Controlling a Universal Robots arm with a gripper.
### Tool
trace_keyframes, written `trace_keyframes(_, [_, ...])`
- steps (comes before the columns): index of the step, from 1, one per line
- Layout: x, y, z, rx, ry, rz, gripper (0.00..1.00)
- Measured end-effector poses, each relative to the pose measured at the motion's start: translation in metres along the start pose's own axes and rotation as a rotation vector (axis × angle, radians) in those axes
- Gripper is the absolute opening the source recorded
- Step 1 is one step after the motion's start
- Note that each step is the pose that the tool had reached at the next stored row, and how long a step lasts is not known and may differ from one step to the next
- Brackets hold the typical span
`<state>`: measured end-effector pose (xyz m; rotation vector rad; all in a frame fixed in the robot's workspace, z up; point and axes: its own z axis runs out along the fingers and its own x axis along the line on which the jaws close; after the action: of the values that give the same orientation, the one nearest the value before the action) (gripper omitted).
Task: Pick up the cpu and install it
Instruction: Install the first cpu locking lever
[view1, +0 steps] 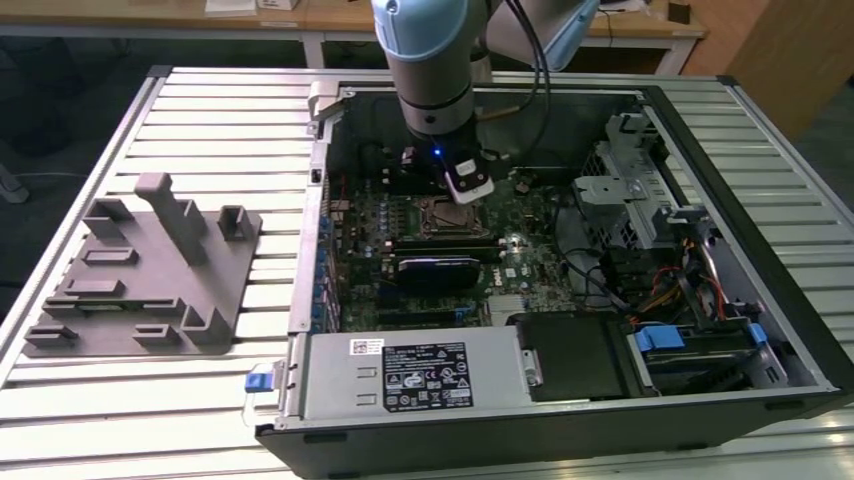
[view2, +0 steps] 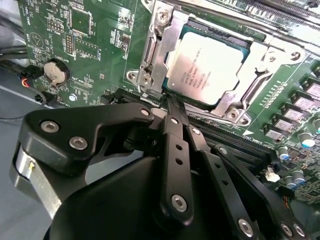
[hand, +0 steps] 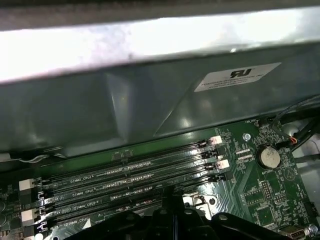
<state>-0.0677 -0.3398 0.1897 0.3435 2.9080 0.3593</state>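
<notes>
The cpu (view2: 207, 67) lies flat in its socket (view2: 150, 55) on the motherboard (view2: 100, 45), silvery top up, with the metal frame around its edges. In the second wrist view you see the gripper (view2: 170, 102) just beside it: the two black fingers (view2: 175, 145) are pressed together with nothing between them, and their tips sit at the socket's edge by one corner of the cpu. You cannot tell whether the tips touch the frame or hang just above it. They do not grasp the cpu.

In the exterior view the gripper (view1: 467, 190) reaches down into the open case (view1: 747, 130), over the far part of the board. The memory slots (hand: 130, 175) run near the fingers in the first wrist view, and a round coin cell (hand: 268, 156) sits on the board beyond their end. On the slatted table (view1: 227, 110), at the exterior view's left and well apart from the case, stands a grey fixture (view1: 147, 270).
</notes>
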Motion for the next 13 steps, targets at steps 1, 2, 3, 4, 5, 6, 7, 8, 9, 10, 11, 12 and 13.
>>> trace_keyframes(1, [-0.0002, 0.0002, -0.0012, 0.0005, -0.0002, 0.0, 0.11])
trace_keyframes(2, [-0.0004, 0.0005, -0.0028, 0.0009, -0.0002, 0.0, 0.11])
trace_keyframes(3, [-0.0007, 0.0011, -0.0045, 0.0004, 0.0001, 0.0, 0.11])
trace_keyframes(4, [-0.001, 0.0017, -0.0061, -0.0001, 0.0001, 0.0, 0.11])
trace_keyframes(5, [-0.0013, 0.0023, -0.0082, 0.0, 0.0, 0.0, 0.11])
trace_keyframes(6, [-0.0016, 0.0028, -0.0101, -0.0003, -0.0001, 0.0, 0.11])
trace_keyframes(7, [-0.0019, 0.0033, -0.0119, -0.0003, 0.0, 0.0, 0.11])
trace_keyframes(8, [-0.0022, 0.0037, -0.0132, -0.0005, 0.0001, 0.0, 0.11])
trace_keyframes(9, [-0.0022, 0.0039, -0.014, -0.001, 0.0003, 0.0, 0.11])
trace_keyframes(10, [-0.0022, 0.004, -0.0141, -0.0022, 0.0004, 0.001, 0.11])
trace_keyframes(11, [-0.002, 0.0042, -0.014, -0.0042, 0.0007, 0.001, 0.11])
trace_keyframes(12, [-0.0018, 0.0044, -0.0141, -0.0066, 0.0013, 0.002, 0.11])
trace_keyframes(13, [-0.0015, 0.0046, -0.0141, -0.0096, 0.002, 0.002, 0.11])
